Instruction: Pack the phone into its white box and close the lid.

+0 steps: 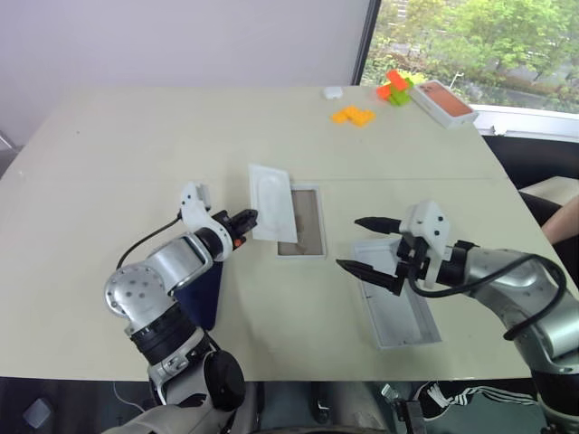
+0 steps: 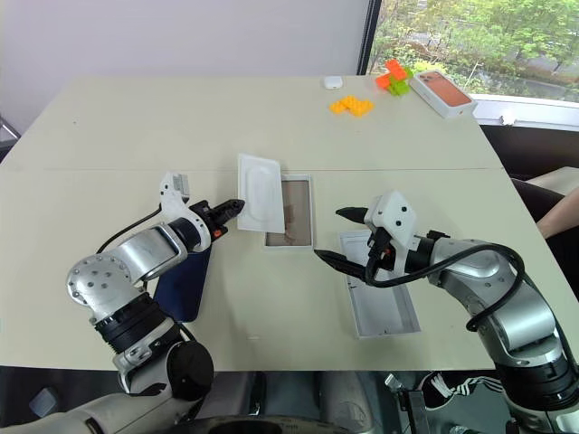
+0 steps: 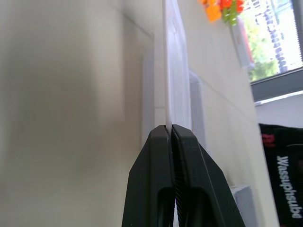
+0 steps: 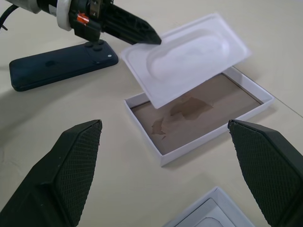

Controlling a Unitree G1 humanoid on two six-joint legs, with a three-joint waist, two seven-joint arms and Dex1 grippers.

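Setting: pale beige worktop (image 1: 136, 136) by a window with greenery outside; orange and green toy blocks (image 1: 395, 87) and a white box with a salmon-orange phone picture (image 1: 443, 103) sit at the far right.

Left eye view: left gripper (image 1: 244, 218) has its fingers pressed together on the near-left edge of the thin white insert card (image 1: 271, 202), which hangs tilted over the left side of the white box (image 1: 304, 222). Right gripper (image 1: 373, 244) hovers with fingers wide apart above the lid (image 1: 398, 312), lying hollow side up, near right.

Right eye view: the phone (image 2: 185, 280) lies flat on the worktop, near left, partly under the left arm, well apart from the white box and touching nothing else.

Left wrist view: both fingers (image 3: 158, 179) shut tight on the card's edge, seen end-on.

Right wrist view: the phone rests back up, camera cluster at the corner nearest the box; the brownish floor of the tray is bare under the lifted card.

Handling: the phone looks stiff, dense and glossy, so likely slippery; a grip across its long edges near the middle seems safest. The card is light and flexes; the tray and lid are light cardboard and may slide when pushed.

Progress: packing not yet begun, I judge.
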